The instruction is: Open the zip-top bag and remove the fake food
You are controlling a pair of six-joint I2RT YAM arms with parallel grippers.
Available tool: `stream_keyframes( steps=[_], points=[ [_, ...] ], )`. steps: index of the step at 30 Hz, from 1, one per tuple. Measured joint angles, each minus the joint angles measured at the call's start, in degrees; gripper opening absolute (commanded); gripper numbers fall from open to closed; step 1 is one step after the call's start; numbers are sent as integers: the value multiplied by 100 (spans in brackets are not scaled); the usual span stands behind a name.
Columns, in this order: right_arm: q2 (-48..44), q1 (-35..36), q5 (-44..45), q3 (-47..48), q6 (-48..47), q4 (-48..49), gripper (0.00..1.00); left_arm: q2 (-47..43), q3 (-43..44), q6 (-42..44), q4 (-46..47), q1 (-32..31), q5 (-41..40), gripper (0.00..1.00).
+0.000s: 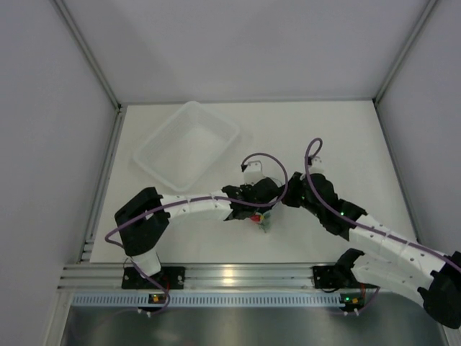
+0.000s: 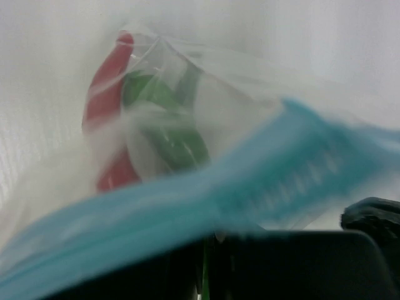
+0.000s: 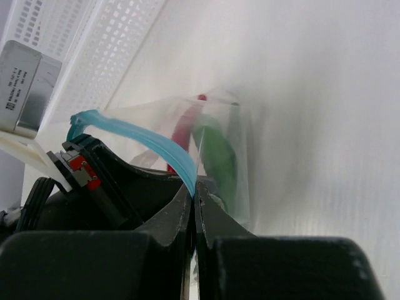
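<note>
The clear zip-top bag (image 1: 263, 218) hangs between my two grippers near the table's front middle. Its blue zip strip (image 2: 187, 215) runs close across the left wrist view and arcs through the right wrist view (image 3: 134, 134). Inside are a red chili (image 2: 103, 100) and green chilies (image 2: 172, 134); they also show in the right wrist view, red (image 3: 184, 128) and green (image 3: 219, 156). My left gripper (image 2: 209, 240) is shut below the strip. My right gripper (image 3: 195, 186) is shut on the strip.
A larger clear rigid tub (image 1: 187, 146) stands at the back left. White walls close in the table on three sides. A metal rail (image 1: 238, 277) runs along the near edge by the arm bases.
</note>
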Motion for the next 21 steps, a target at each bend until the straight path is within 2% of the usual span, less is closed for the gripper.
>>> stream_keyframes(
  steps=[4, 9, 17, 21],
  points=[
    [-345, -372, -136, -122, -289, -323, 0, 284, 197, 59, 72, -42, -9, 0],
    [-330, -422, -177, -122, -601, -568, 0, 299, 249, 225, 28, -125, -133, 2],
    [-160, -319, 136, -105, -817, -820, 0, 367, 660, 525, -341, -170, -369, 27],
    [-105, -223, 385, -22, -839, -986, 0, 472, 673, 570, -428, -168, -387, 36]
  ],
)
